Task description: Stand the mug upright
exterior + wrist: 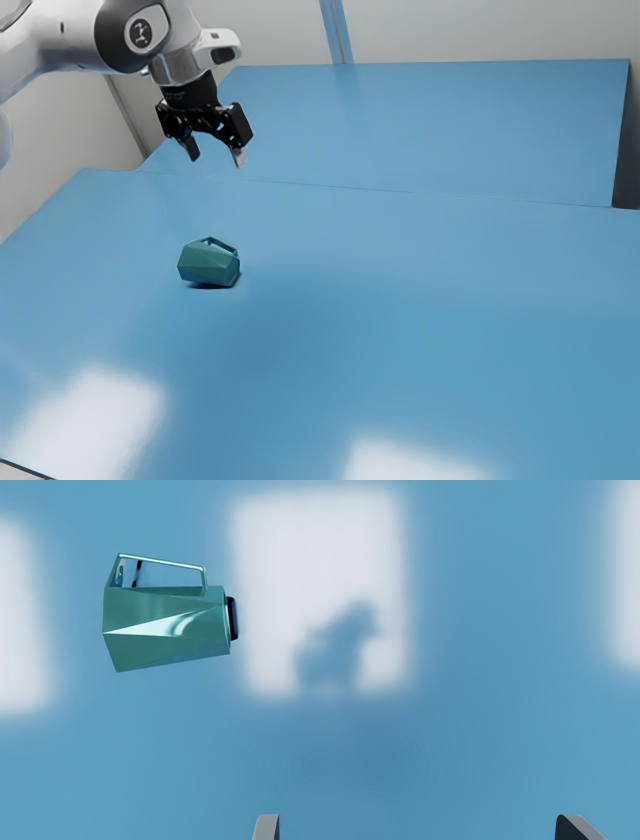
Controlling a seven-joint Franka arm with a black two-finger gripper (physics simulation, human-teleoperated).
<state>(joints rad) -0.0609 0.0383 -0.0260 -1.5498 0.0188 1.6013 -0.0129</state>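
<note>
A teal faceted mug lies on its side on the blue table, its handle facing up in the exterior view. My gripper hangs well above the table, higher than the mug and apart from it. In the wrist view the mug shows its angular side wall, the looped handle and a dark part at its narrower end. The fingers of my gripper stand wide apart, open, with nothing between them.
The blue table carries bright light patches. Beyond a thin seam, another blue surface stretches toward the pale wall. A soft shadow falls on the table beside the mug in the wrist view.
</note>
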